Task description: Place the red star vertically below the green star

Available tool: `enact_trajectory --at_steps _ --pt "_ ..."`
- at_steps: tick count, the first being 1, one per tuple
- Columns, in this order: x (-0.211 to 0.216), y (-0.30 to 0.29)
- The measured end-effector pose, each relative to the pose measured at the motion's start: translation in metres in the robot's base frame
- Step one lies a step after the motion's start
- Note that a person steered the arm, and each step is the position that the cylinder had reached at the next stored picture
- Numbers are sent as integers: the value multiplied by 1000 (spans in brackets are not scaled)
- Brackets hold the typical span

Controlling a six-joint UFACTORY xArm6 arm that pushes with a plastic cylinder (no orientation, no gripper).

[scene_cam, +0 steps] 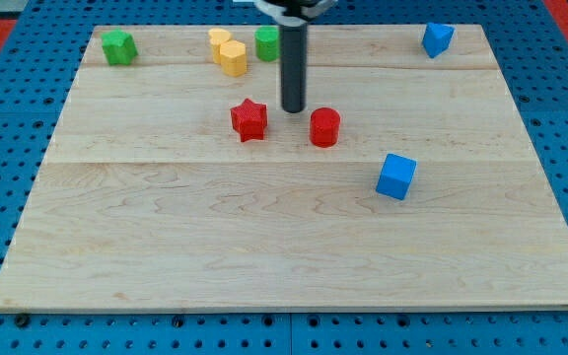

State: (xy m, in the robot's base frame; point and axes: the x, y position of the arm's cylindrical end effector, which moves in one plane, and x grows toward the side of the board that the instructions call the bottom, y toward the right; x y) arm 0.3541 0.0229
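My tip between red star at 8 o'clock, red cylinder at 4; green star far 10 o'clock. No gripper fitted.

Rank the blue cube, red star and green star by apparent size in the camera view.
1. blue cube, clearly largest, though nearest the view's bottom, which may flatter it.
2. red star.
3. green star, close to the red star; being farther up the view makes this unsure.

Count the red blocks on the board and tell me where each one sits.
2. The red star lies just to the view's left of my tip; the red cylinder sits just to its right. None seems hidden.
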Motion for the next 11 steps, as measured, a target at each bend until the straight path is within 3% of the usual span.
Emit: enact_trajectory --at_steps 3,5,7,9,11 --pt "22 -6" --pt "22 -81" --pt "22 -117" --pt "22 -210" --pt "22 -226"
